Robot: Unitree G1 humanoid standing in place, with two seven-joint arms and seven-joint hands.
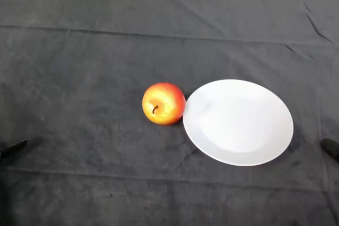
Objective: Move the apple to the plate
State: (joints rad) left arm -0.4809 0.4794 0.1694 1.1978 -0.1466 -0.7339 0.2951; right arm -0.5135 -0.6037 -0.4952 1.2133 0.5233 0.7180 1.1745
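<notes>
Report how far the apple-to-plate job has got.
Nothing is done yet: the apple lies on the dark cloth, right beside the left rim of the white plate, which holds nothing. Nothing is in hand either, though both grippers show at the edges of the head view. The whole job is left: reach the apple, grasp it, lift it the short way to the right and set it on the plate.

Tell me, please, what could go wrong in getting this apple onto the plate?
The apple is round and lies on its side on the cloth, so a nudge may roll it away. It sits right against the plate rim, so a grasp there might bump and shift the plate.
</notes>
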